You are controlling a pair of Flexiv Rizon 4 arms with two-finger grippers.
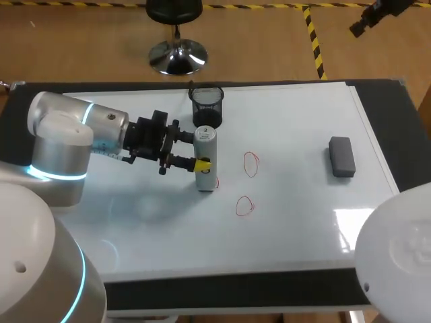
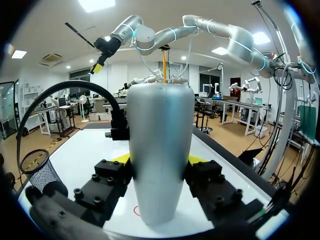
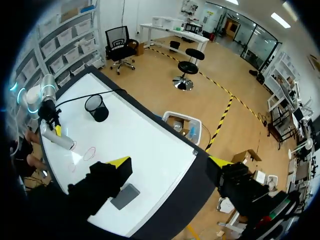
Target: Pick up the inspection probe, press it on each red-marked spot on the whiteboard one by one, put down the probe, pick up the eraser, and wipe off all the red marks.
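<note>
The inspection probe (image 1: 205,158), a grey cylinder, stands upright on the whiteboard (image 1: 289,229). My left gripper (image 1: 196,151) is shut on it from both sides. In the left wrist view the probe (image 2: 160,150) fills the space between the yellow-tipped fingers (image 2: 121,159). Its base rests by a red mark (image 1: 215,182), also visible at the foot of the probe (image 2: 136,211). Two more red marks (image 1: 250,163) (image 1: 244,206) lie to its right. The grey eraser (image 1: 341,156) lies far right. My right gripper (image 3: 169,161) hangs open, high above the table, with nothing in it.
A black mesh cup (image 1: 207,106) stands just behind the probe, close to the left gripper. The right arm's white body (image 1: 397,256) covers the board's front right corner. The table's dark border (image 1: 222,293) runs along the front edge.
</note>
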